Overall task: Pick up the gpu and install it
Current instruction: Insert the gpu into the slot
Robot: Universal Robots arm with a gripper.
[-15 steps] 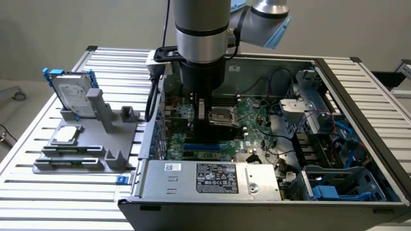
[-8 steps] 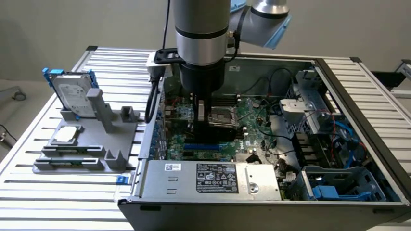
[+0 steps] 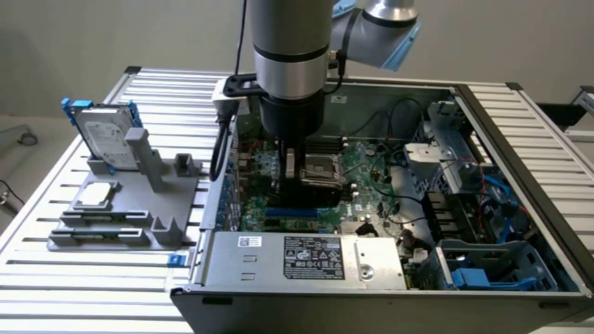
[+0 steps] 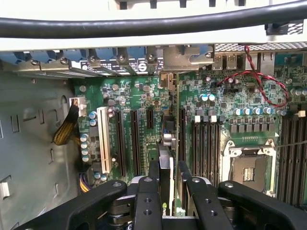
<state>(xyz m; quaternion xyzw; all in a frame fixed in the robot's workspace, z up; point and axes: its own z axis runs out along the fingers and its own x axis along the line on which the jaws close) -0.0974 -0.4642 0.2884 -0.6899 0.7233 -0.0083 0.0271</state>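
The gpu (image 4: 166, 143) shows edge-on in the wrist view, a thin card standing upright between my fingers (image 4: 153, 179) over the motherboard's long black expansion slots (image 4: 135, 139). My gripper (image 4: 169, 179) is shut on the gpu. The card's far end reaches toward the rear bracket openings of the case (image 4: 168, 62). In the exterior view my gripper (image 3: 299, 167) is lowered inside the open computer case (image 3: 213, 209), and the gpu's black body (image 3: 311, 193) sits just above the green motherboard (image 3: 371, 174). Whether the card's edge touches a slot is hidden.
A CPU socket (image 4: 249, 170) and memory slots (image 4: 292, 158) lie beside the card. Red and black wires (image 4: 268, 86) loop over the board. A silver hard drive (image 3: 102, 132) stands on a grey fixture (image 3: 121, 209) at the exterior view's left. The power supply (image 3: 307, 257) fills the case's near side.
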